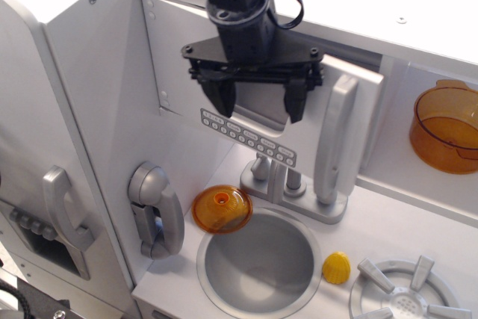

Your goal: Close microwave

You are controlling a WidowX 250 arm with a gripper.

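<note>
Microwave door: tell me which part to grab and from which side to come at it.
Take the long silver handle on the microwave door's free right edge, away from the hinged left side. It stands upright and proud of the panel, so come from the front with the jaws spanning its width. The gripper hangs open in front of the door.
</note>
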